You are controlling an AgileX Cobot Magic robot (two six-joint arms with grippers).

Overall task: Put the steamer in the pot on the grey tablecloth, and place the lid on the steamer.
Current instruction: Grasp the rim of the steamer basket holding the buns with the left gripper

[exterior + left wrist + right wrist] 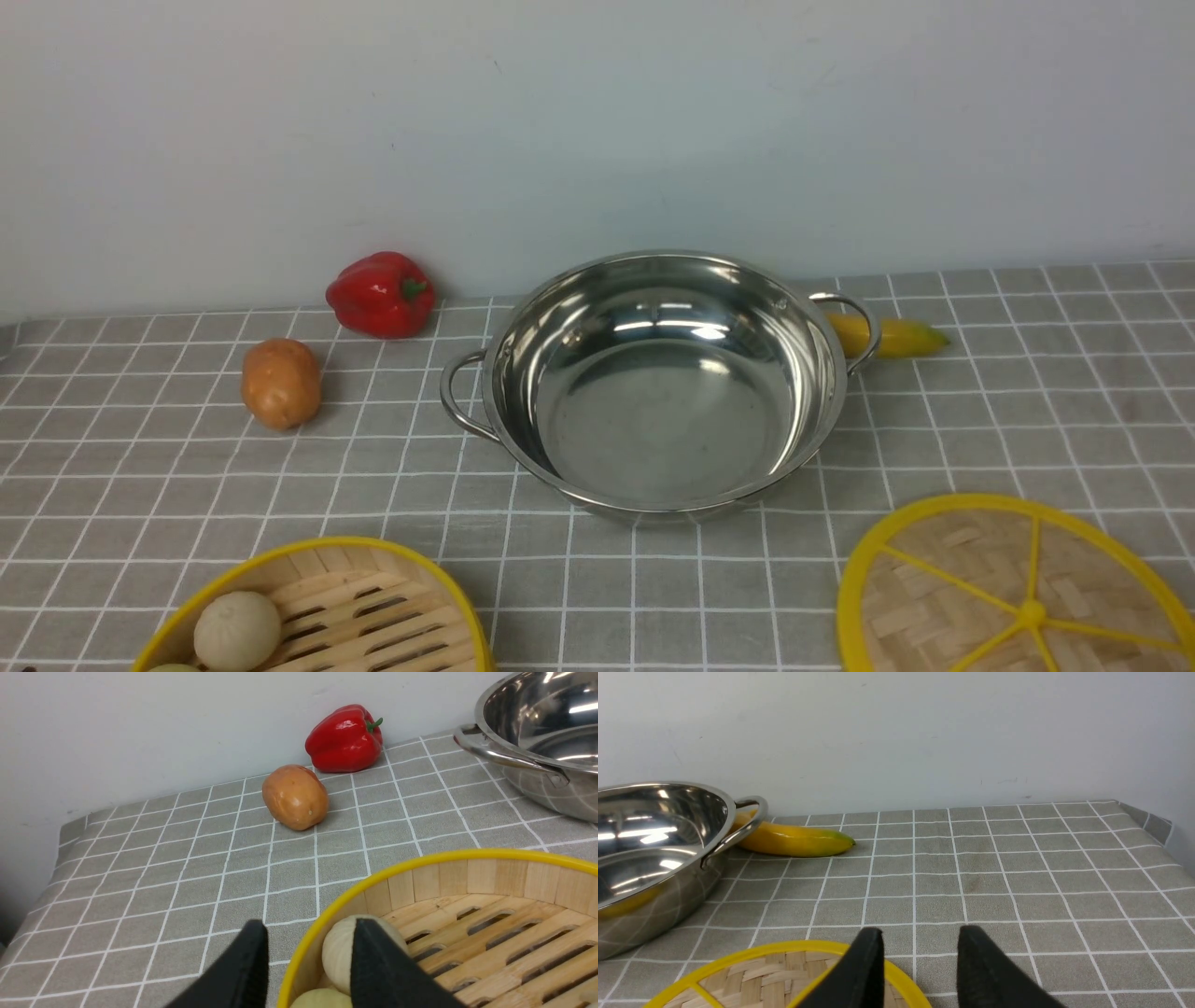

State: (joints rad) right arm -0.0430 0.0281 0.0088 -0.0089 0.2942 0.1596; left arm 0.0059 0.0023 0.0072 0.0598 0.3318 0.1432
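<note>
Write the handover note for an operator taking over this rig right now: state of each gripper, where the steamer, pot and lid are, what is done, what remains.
Grippers: the left gripper is open, held above the table. The right gripper is open over the rim of the lid.
Things: the pot stands empty mid grey tablecloth. The steamer is front left, with pale round balls inside. The lid lies flat front right.
Done: nothing placed.
Left: set the steamer in the pot, then the lid on the steamer.
</note>
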